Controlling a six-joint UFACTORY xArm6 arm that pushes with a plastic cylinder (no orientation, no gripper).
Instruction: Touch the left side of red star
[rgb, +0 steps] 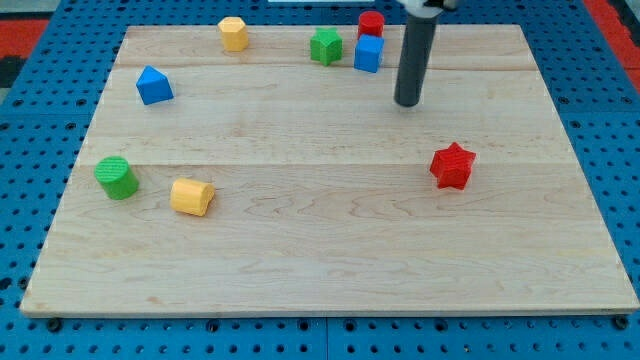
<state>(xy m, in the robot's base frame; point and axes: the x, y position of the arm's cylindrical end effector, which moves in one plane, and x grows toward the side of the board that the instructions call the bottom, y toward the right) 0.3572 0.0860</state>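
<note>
The red star (452, 166) lies on the wooden board (330, 260) at the view's right, about mid-height. My tip (408, 102) is the lower end of the dark rod that comes down from the view's top. It stands above and a little to the left of the star, apart from it. The star's left side faces open board.
A blue cube (368, 54) and a red cylinder (371, 24) sit just left of the rod near the top, with a green block (325, 46) beside them. A yellow hexagonal block (233, 33) is top left. A blue triangular block (153, 86), a green cylinder (117, 178) and a yellow cylinder (192, 197) lie at the left.
</note>
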